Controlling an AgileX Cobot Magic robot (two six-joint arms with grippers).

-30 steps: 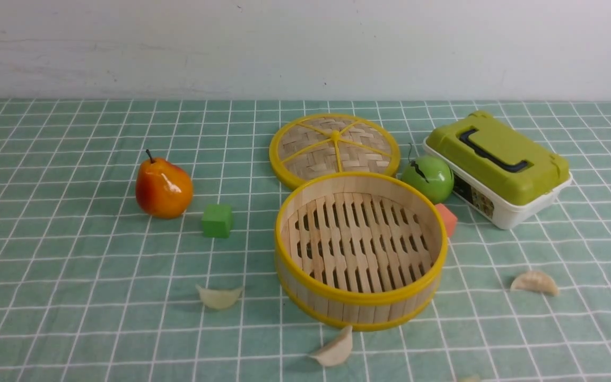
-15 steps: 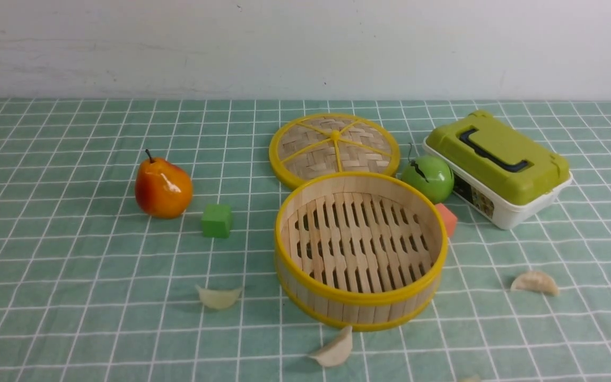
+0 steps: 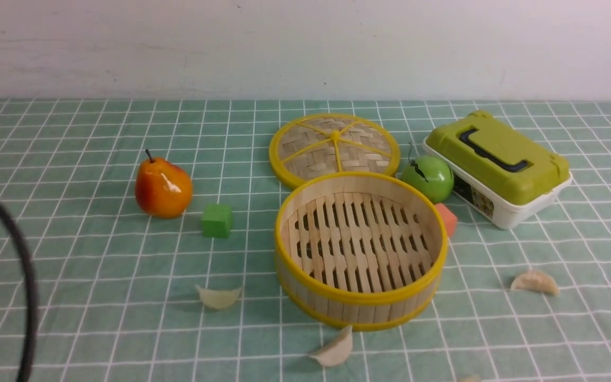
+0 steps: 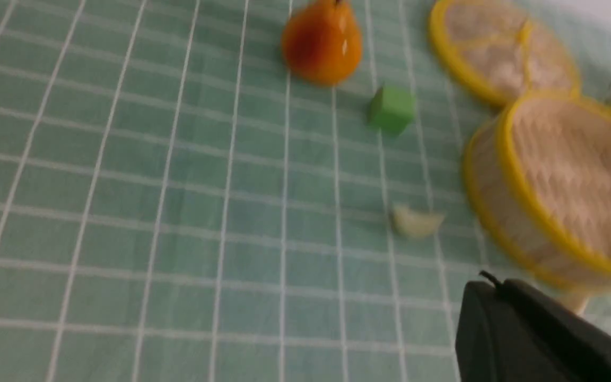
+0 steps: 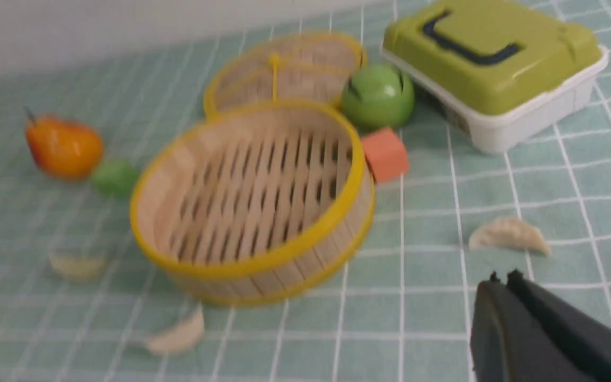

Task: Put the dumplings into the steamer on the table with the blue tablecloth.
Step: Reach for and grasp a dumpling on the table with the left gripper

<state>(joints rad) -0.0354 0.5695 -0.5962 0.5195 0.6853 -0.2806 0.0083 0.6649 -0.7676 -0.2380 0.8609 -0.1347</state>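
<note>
A black cable has entered; dumplings lie outside the steamer.

wall: plain white, matt, with faint grey scuffs at left and one small dark speck near the top; spans the full width behind the far edge of the table.
table: flat, wholly draped in a teal-green cloth gridded with thin white lines.
light: even, diffuse; shadows short and soft.

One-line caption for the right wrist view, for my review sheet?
Right gripper shut in the foreground; a dumpling lies on the cloth beside the empty steamer.
</note>
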